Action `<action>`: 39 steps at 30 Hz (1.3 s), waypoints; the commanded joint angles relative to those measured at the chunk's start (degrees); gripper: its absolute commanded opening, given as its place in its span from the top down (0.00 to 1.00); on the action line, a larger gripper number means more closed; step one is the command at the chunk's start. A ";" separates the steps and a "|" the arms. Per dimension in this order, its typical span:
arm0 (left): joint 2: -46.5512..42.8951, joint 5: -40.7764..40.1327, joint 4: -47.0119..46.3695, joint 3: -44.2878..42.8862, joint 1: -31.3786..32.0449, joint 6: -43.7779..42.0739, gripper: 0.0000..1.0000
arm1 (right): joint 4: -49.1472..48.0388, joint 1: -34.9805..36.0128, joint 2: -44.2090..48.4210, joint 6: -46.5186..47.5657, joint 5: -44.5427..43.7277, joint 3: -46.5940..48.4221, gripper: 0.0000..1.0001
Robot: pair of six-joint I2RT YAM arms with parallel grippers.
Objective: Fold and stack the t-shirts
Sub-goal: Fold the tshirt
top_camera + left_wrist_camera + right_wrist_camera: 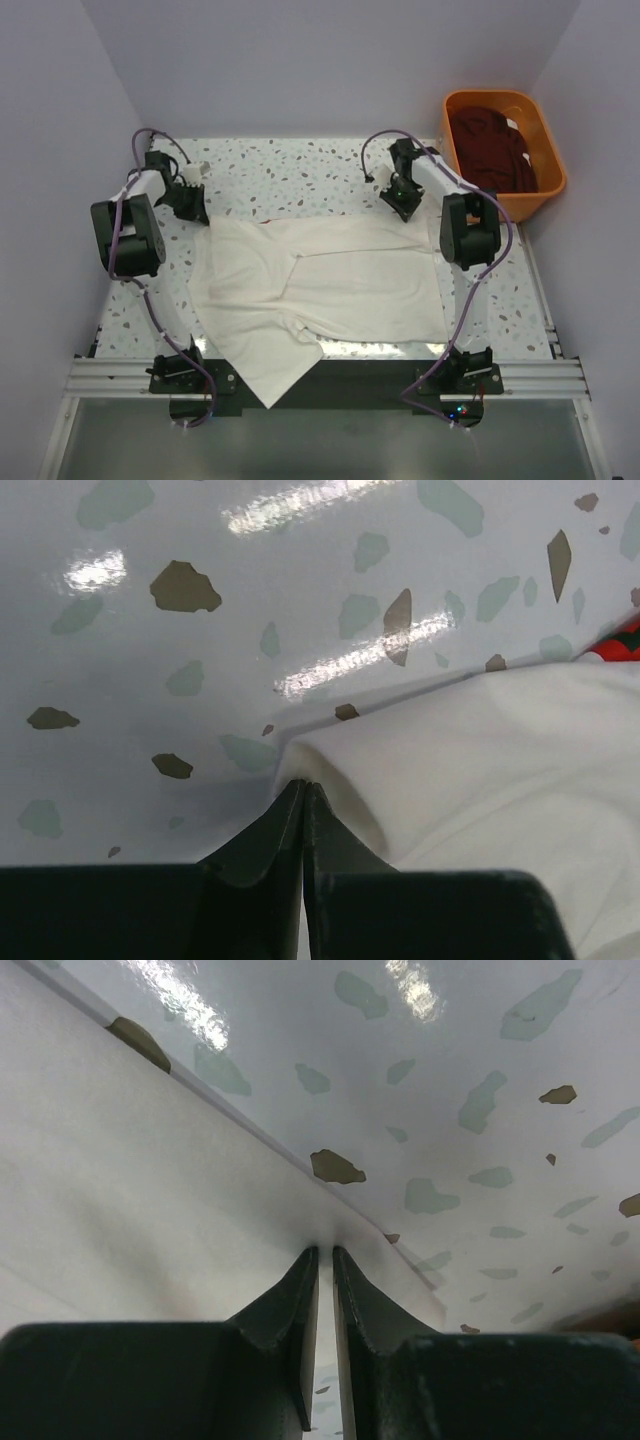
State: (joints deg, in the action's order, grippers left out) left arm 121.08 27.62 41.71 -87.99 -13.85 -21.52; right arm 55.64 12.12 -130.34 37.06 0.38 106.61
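A cream-white t-shirt (pixel 330 285) lies spread on the speckled table, with one corner hanging over the near edge. My left gripper (pixel 196 212) is at the shirt's far left corner. In the left wrist view it (pixel 302 786) is shut on a fold of the shirt's edge (pixel 480 770). My right gripper (pixel 404 204) is at the far right corner. In the right wrist view it (pixel 325 1252) is pinched on the shirt's edge (pixel 150 1190). A dark maroon t-shirt (pixel 490 148) lies in the orange tub. A scrap of red (pixel 622 642) shows beside the cream cloth. The bright red t-shirt does not otherwise show.
The orange plastic tub (pixel 553 175) stands at the back right, on the table. Speckled tabletop (pixel 300 170) shows behind the shirt, with white walls round it. A metal rail (pixel 560 378) with both arm bases runs along the near edge.
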 commanded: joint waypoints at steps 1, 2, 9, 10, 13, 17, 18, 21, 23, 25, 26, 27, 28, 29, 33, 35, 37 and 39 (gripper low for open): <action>3.11 -11.08 -4.00 -0.87 -0.74 3.94 0.93 | -3.42 0.01 -0.96 -0.50 -5.47 -2.01 0.85; 3.63 -12.14 -4.44 -1.22 -1.00 4.29 0.94 | -3.86 0.10 -1.14 -0.41 -6.26 -2.28 0.85; 6.54 -17.68 -5.94 -6.57 -1.62 7.37 1.00 | -6.42 1.67 -5.97 -2.60 -11.54 2.63 0.86; 6.80 -18.38 -6.12 -7.11 -1.71 7.89 1.00 | -6.51 1.94 -6.93 -3.39 -12.07 4.47 0.87; 8.03 -16.56 -8.05 -9.48 -2.06 8.33 1.00 | -7.21 2.56 -7.73 -4.53 -12.69 7.12 0.86; 9.27 -8.39 -6.56 -14.84 -2.15 8.34 0.89 | -6.60 2.82 -8.26 -5.68 -10.84 10.81 0.84; 8.48 -5.58 -6.82 -15.37 -2.06 8.16 0.85 | -5.20 2.73 -8.17 -6.03 -9.97 12.64 0.83; 3.92 -1.35 -7.35 -13.80 -1.89 7.63 0.72 | -4.13 2.73 -5.81 -6.30 -8.73 12.23 0.82; 0.24 0.06 -5.43 -12.13 -1.89 7.37 0.62 | -4.05 2.73 -3.96 -6.30 -8.38 11.00 0.77; -3.02 2.60 -4.89 -9.24 -2.06 6.14 0.57 | -3.61 2.73 -1.15 -6.12 -7.25 9.33 0.71; -6.78 4.10 -4.54 -5.65 -2.15 4.92 0.56 | -3.34 2.82 -0.01 -5.95 -6.19 8.80 0.68; -8.73 6.29 -4.19 -3.88 -2.15 1.34 0.55 | -3.08 2.73 2.61 -5.60 -5.14 7.75 0.68; -10.67 8.31 -3.66 -2.03 -2.24 -0.87 0.56 | -2.56 2.91 3.77 -5.59 -3.39 7.56 0.67; -13.73 10.07 -0.09 -0.80 -2.32 -3.77 0.56 | -1.42 3.26 4.83 -5.68 0.37 7.82 0.67; -16.22 17.20 19.41 2.81 -2.33 -24.72 0.56 | 6.93 8.34 8.17 -7.08 11.90 10.38 0.68; -17.10 18.35 30.59 6.40 -2.41 -32.93 0.54 | 7.03 11.33 10.45 -8.93 15.07 8.80 0.66; -20.16 15.63 33.15 10.53 -2.59 -39.81 0.51 | 5.54 16.16 12.38 -11.47 19.64 5.38 0.61; -22.71 13.79 32.73 16.51 -2.59 -44.46 0.47 | 1.95 20.98 12.92 -15.76 22.28 2.31 0.54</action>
State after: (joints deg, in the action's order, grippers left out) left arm 101.25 41.06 63.16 -77.60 -15.79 -50.39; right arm 58.57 26.04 -120.53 27.40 12.45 112.22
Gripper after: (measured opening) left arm 0.512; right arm 0.439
